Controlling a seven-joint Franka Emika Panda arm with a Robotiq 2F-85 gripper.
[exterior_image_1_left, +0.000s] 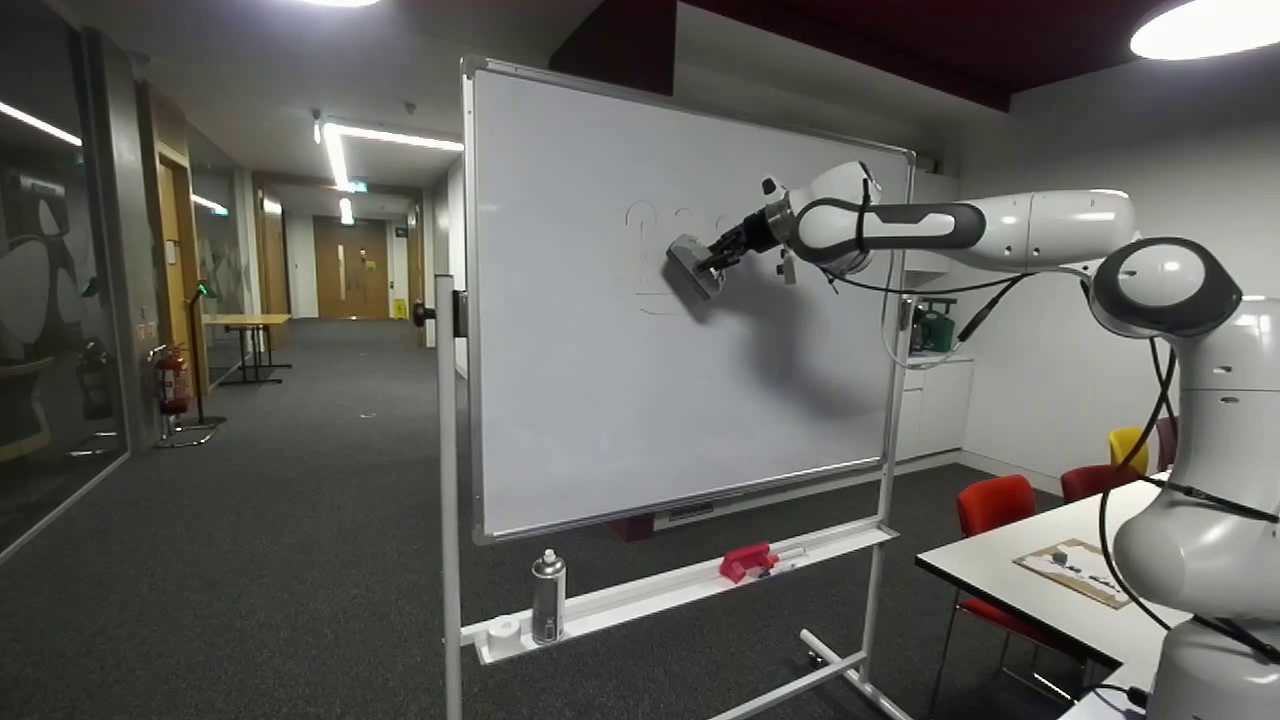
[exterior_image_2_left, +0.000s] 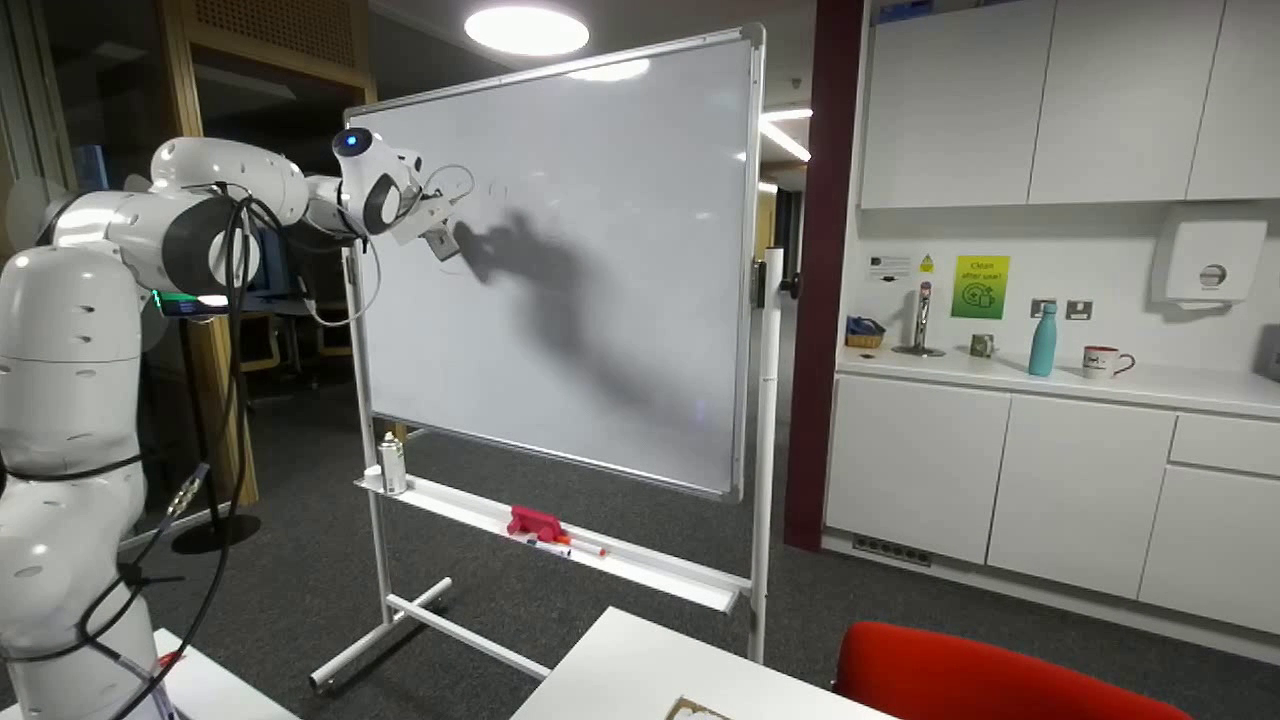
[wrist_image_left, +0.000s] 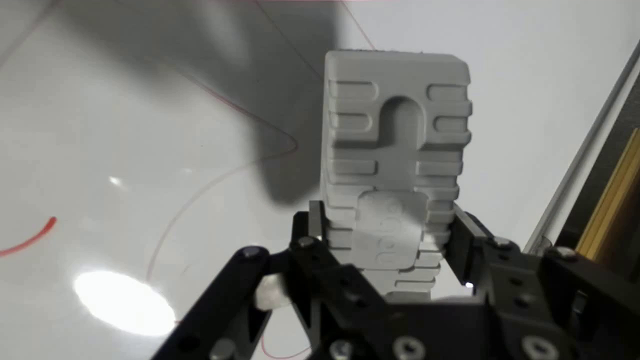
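Wrist view: end effector (wrist_image_left: 389, 225) clamped around a grey eraser (wrist_image_left: 397, 170); forearm (exterior_image_1_left: 1050, 230) nearly level in an exterior view.

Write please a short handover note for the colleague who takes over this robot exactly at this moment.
Tool: closed on the grey eraser.
Where things are: the grey eraser is up at the whiteboard; whether it presses on the surface, I cannot tell. The tray below holds a spray can and a red item.
Done: grey eraser gripped and up at the whiteboard. Any wiping so far cannot be judged from these views.
Left: a bold red stroke and thin red lines show on the whiteboard.
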